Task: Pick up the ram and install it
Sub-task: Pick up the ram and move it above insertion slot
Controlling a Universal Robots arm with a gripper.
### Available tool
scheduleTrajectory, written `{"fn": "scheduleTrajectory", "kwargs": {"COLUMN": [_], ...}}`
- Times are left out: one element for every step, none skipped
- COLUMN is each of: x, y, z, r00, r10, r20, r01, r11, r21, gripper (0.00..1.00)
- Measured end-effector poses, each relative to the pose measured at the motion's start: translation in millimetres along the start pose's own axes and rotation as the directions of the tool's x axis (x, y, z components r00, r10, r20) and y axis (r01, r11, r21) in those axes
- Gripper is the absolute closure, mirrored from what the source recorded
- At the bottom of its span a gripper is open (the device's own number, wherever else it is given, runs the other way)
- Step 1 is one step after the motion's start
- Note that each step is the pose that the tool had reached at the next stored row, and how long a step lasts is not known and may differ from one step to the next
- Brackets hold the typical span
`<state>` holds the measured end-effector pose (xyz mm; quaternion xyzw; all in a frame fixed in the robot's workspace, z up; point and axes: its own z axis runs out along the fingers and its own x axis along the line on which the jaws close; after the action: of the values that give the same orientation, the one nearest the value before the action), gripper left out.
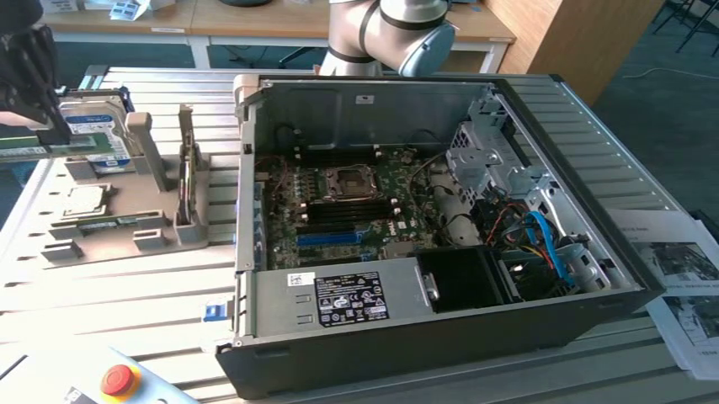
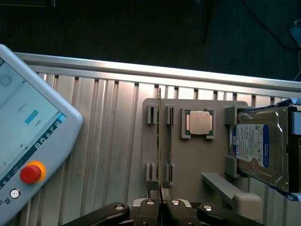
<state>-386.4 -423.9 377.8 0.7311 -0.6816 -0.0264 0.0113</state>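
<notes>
Fingers [image 2: 151, 188] of gripper [image 2: 161, 190] were pinched nearly shut on middle of ram [image 2: 160, 141] | ram ran edge-on out from gripper over grey tray [image 2: 188, 160], between its slot posts | CPU [image 2: 199, 123] lay just beside ram, drive [image 2: 258, 148] beyond it | case [image 1: 450, 337] sat open toward exterior view's right, well apart

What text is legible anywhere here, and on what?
Only WD Blue is legible, on the hard drive label.
Hard drive label: WD Blue, small print too blurred.
PSU label: too small.
Pendant screen: blurred.
Papers: too small.
Case sticker: too small.
Ram: nothing legible.
</notes>
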Motion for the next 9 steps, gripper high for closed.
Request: {"fn": "scheduleTrajectory", "kwargs": {"x": [0.0, -0.1, -0.2, -0.2, -0.3, -0.3, -0.3, -0.4, -0.4], "y": [0.1, 0.2, 0.3, 0.4, 0.6, 0.7, 0.8, 0.9, 0.9], "z": [-2.1, -4.6, -6.8, -9.0, -11.1, -13.1, -14.9, -16.9, -18.7], "r00": [1.0000, 1.0000, 1.0000, 1.0000, 1.0000, 1.0000, 1.0000, 1.0000, 1.0000], "r10": [0.000, 0.000, 0.000, 0.000, 0.001, 0.001, 0.001, 0.001, 0.001], "r20": [0.0001, 0.0000, 0.0000, -0.0001, -0.0002, -0.0002, -0.0002, -0.0003, -0.0002], "r01": [0.000, 0.000, 0.000, 0.000, -0.001, -0.001, -0.001, -0.001, -0.001], "r11": [1.0000, 1.0000, 1.0000, 1.0000, 1.0000, 1.0000, 1.0000, 1.0000, 1.0000], "r21": [0.0002, 0.0002, 0.0001, 0.0001, 0.0001, 0.0001, 0.0001, 0.0000, 0.0002], "gripper": [0.88, 0.88, 0.88, 0.88, 0.88, 0.88, 0.88, 0.88, 0.88]}}
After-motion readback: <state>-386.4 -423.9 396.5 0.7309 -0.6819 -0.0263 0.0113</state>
